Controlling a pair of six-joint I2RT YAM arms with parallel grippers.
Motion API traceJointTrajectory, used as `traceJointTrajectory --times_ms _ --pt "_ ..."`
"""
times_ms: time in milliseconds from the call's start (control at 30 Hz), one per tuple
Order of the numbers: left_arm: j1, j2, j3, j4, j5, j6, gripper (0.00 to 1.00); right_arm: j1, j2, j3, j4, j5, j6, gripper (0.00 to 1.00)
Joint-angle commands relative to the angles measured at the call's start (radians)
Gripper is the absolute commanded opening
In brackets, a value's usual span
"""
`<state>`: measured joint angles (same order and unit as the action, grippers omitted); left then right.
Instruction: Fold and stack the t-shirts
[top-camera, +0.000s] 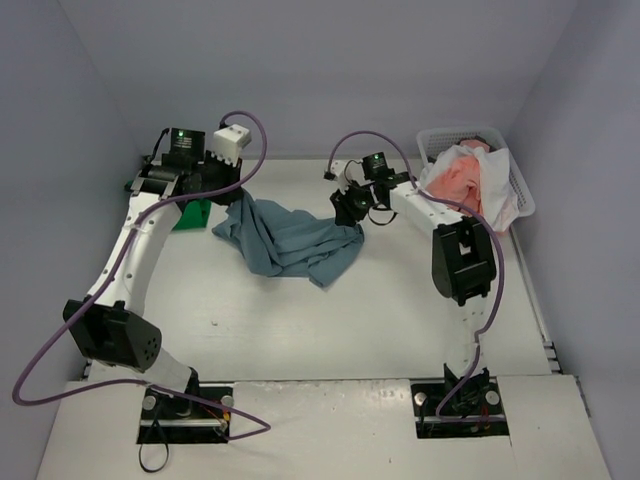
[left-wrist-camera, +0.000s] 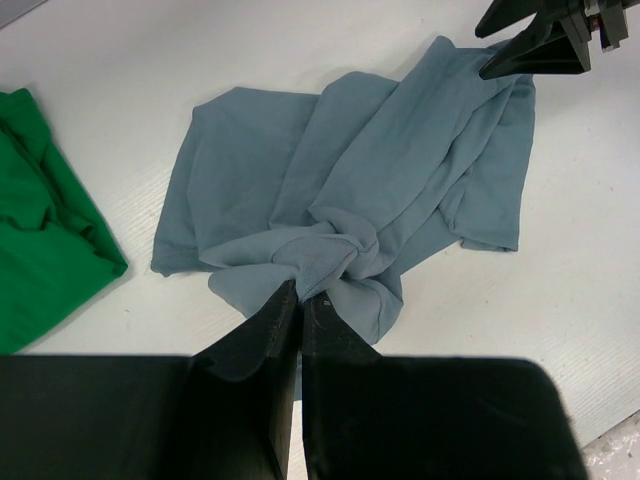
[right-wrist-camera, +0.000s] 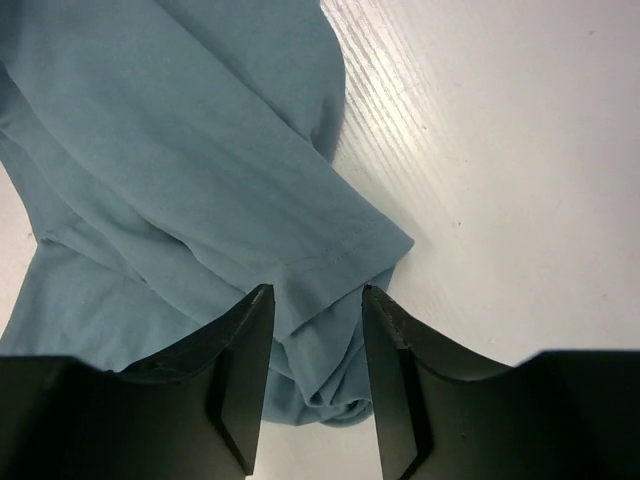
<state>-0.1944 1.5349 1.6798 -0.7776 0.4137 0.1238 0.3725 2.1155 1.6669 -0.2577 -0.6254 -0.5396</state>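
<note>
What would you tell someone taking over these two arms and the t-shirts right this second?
Left tool: shut, pinching a bunch of the blue t-shirt.
Right tool: open, fingers either side of a stitched edge at that shirt's other end.
Things: the blue t-shirt lies crumpled mid-table; a green t-shirt sits beside it, near the left arm; pink and white clothes are in the basket.
Done: no stack yet.
Left: spread and fold the blue one, then the rest.
</note>
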Motion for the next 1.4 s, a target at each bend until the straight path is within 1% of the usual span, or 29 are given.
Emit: traceJointTrajectory --times_ms 0,33,167,233,567,933,1233,1367 --pt "0.007 -0.062 0.031 0.012 0.007 0.010 0.00 -0.001 -0.063 0.011 -0.006 -0.029 0.013 0.38" --pt "0.006 -0.064 0.031 0.011 0.007 0.010 0.00 0.003 -0.065 0.010 -0.008 -0.030 0.012 0.40" --pt "0.007 -0.071 0.026 0.009 0.010 0.010 0.00 0.013 -0.060 0.013 -0.018 -0.039 0.006 0.41" --pt "0.007 -0.074 0.024 0.006 0.010 0.010 0.00 0.017 -0.054 0.016 -0.025 -0.042 0.000 0.43" --pt "0.007 -0.081 0.003 0.014 0.011 0.013 0.00 0.031 -0.038 0.011 -0.037 -0.054 -0.005 0.41" --pt "0.007 -0.096 -0.008 0.014 0.022 0.013 0.00 0.060 -0.017 0.017 -0.046 -0.034 -0.014 0.43" --pt "0.007 -0.094 -0.022 0.021 0.033 0.007 0.00 0.077 0.015 0.034 -0.048 0.019 -0.011 0.43" --pt "0.007 -0.093 -0.023 0.029 0.042 0.011 0.00 0.078 0.034 0.057 -0.037 0.113 0.026 0.45"
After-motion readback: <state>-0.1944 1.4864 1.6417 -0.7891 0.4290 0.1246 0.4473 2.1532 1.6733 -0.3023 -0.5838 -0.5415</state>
